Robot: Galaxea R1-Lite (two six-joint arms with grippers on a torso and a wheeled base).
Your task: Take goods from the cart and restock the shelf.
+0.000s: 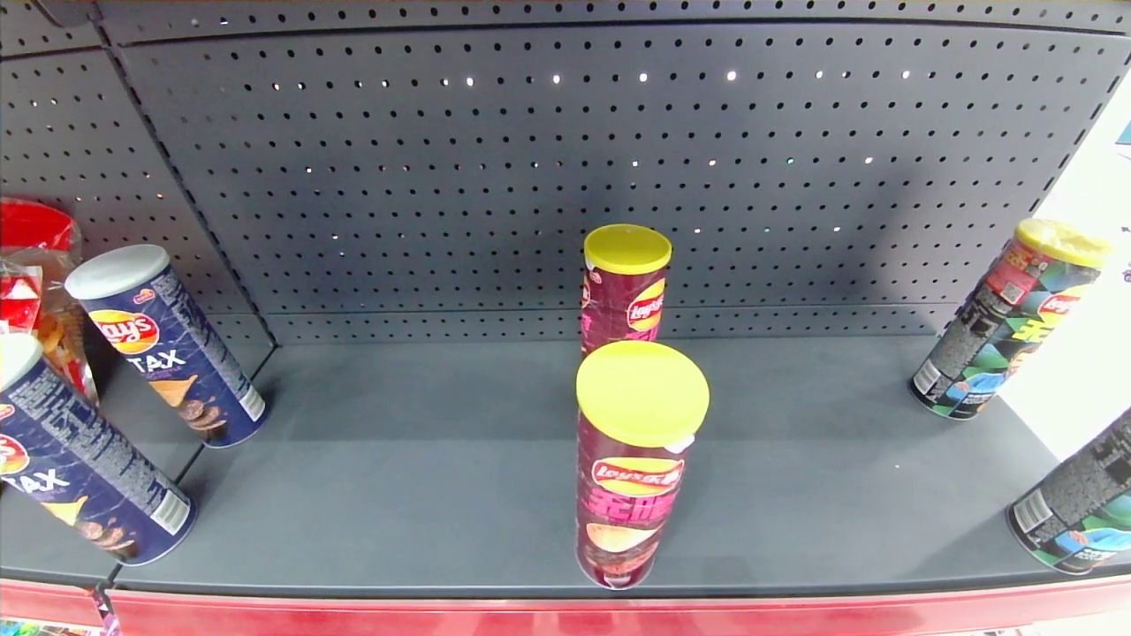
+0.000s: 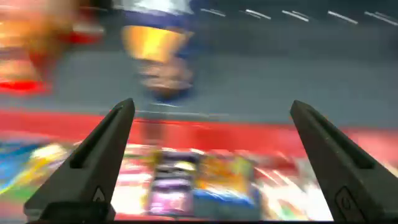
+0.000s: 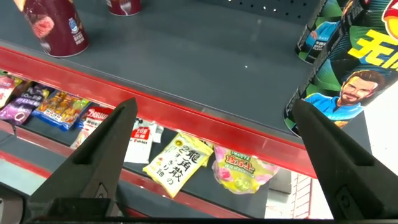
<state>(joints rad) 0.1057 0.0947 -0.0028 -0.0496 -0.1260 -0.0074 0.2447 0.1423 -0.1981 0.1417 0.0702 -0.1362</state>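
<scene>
On the grey shelf [image 1: 424,477] two maroon chip cans with yellow lids stand one behind the other, the front can [image 1: 636,468] near the edge and the rear can [image 1: 624,287] by the pegboard. Two dark blue cans [image 1: 168,344] stand at the left, and two black-and-green cans [image 1: 1007,322] at the right. My left gripper [image 2: 211,162] is open and empty below the shelf's red front lip [image 2: 236,134], facing a blue can [image 2: 155,56]. My right gripper [image 3: 214,162] is open and empty over the red lip [image 3: 186,112], near a black-and-green can [image 3: 348,81].
A red-lidded package [image 1: 31,265] stands at the far left. Below the shelf lip lies a lower shelf with several snack packets [image 3: 177,162]. The perforated back panel [image 1: 565,177] closes the shelf behind. Open shelf floor lies either side of the maroon cans.
</scene>
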